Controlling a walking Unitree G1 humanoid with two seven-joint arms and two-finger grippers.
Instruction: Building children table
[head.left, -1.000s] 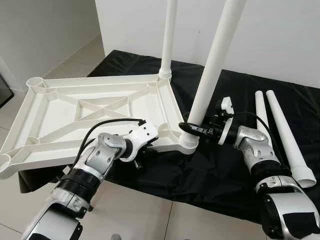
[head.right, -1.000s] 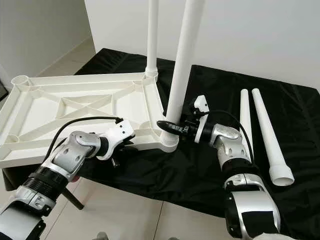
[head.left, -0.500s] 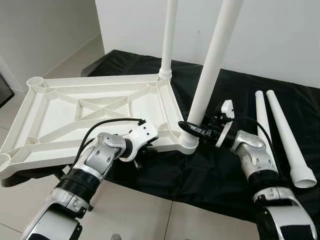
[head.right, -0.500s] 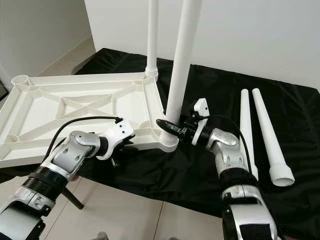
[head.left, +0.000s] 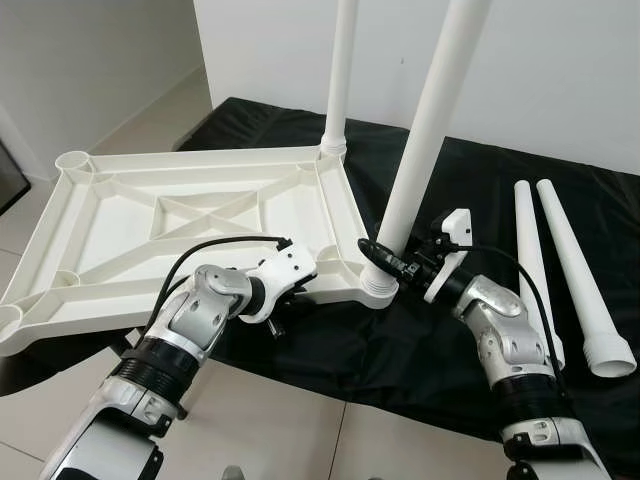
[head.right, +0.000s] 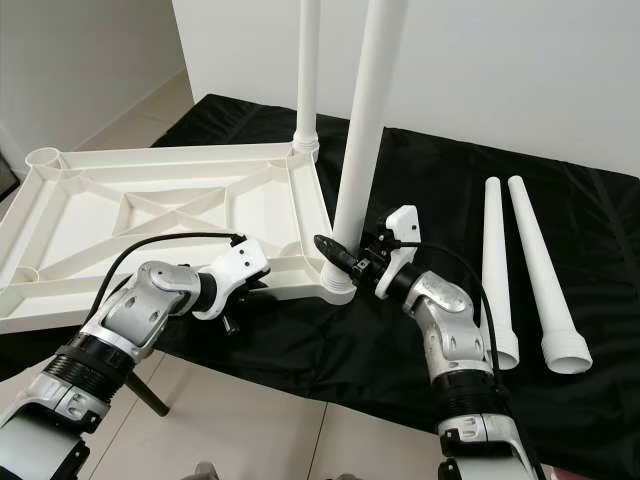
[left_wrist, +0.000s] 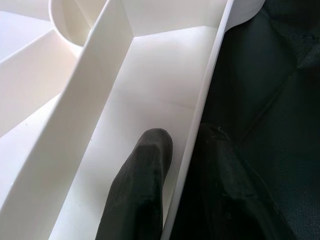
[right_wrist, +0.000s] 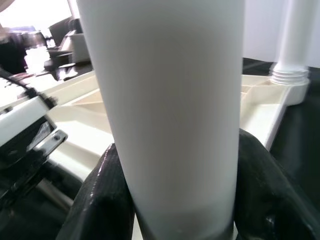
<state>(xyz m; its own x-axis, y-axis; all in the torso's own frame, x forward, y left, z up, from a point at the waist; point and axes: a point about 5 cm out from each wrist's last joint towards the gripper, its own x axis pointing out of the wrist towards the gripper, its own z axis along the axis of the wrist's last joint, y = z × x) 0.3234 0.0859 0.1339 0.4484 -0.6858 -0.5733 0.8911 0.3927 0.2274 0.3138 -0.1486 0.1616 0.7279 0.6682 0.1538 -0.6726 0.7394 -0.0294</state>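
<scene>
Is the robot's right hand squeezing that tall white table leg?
Touching. In the right wrist view, the right gripper has its jaws pressed against both sides of the upright table leg, with no gap.

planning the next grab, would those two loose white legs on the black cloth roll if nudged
Probably yes: the two loose white tapered plastic legs are round tubes lying flat on the black cloth, so a sideways push should roll them, likely in a curve given the taper. They look stiff and light. The smooth surface may slip in a pincer.
</scene>
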